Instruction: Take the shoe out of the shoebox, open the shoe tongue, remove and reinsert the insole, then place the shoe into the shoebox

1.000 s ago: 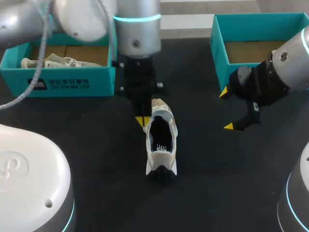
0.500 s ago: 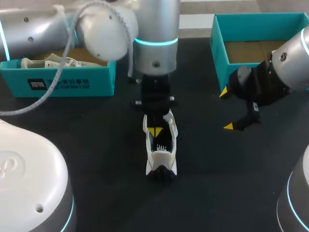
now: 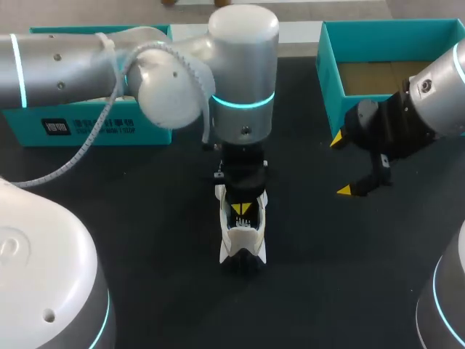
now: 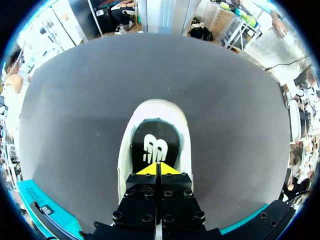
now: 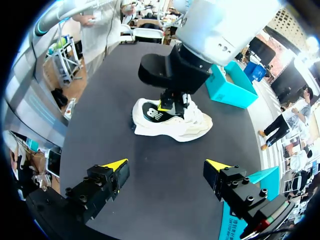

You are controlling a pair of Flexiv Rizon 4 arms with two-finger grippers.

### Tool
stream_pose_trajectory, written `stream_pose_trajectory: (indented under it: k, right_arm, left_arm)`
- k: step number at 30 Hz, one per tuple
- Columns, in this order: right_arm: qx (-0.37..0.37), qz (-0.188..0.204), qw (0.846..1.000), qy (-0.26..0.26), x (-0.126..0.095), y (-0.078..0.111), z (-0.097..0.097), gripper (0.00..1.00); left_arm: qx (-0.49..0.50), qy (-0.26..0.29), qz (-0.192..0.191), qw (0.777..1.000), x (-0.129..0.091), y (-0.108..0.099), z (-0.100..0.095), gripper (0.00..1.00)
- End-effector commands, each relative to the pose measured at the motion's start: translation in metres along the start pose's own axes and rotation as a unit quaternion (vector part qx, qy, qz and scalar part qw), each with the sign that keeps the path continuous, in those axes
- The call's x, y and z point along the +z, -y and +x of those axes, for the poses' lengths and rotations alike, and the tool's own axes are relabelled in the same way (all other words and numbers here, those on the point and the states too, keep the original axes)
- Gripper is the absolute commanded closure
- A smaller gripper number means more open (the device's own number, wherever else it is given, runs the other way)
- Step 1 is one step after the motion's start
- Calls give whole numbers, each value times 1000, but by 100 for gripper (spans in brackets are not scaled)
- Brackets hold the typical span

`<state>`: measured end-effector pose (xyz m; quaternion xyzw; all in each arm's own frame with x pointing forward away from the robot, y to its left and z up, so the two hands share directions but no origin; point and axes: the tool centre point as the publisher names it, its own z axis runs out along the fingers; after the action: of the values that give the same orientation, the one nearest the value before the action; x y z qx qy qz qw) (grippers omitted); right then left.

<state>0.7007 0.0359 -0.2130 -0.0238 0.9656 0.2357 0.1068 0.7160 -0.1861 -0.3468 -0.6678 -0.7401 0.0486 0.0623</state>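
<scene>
Shoe [image 3: 243,238] cream-white, dark insole [image 4: 155,142] bearing white logo, frame centre, left gripper [image 3: 240,209] fingers closed inside opening, right gripper [image 3: 341,164] fingers spread.

Black table [image 3: 145,240]: shoe [image 3: 243,236], left shoebox [image 3: 87,127], right shoebox [image 3: 330,80]

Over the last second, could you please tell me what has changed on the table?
The left gripper moved along the shoe, from beside its toe toward its heel. It now sits, fingers together, in the opening above the insole. The shoe kept its place, and the right gripper stayed open where it was.
</scene>
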Motion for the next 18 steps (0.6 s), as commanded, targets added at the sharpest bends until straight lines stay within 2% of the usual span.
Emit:
stream_pose_trajectory:
  k: [1, 12, 18]
  right_arm:
    - [0, 1, 1000, 1, 1, 0, 1, 0]
    - [0, 1, 1000, 1, 1, 0, 1, 0]
    - [0, 1, 1000, 1, 1, 0, 1, 0]
  left_arm:
    - [6, 12, -13, 1000, 17, 0, -6, 100]
    - [13, 0, -31, 999, 52, -2, -10, 100]
    - [14, 27, -30, 999, 28, 1, -5, 100]
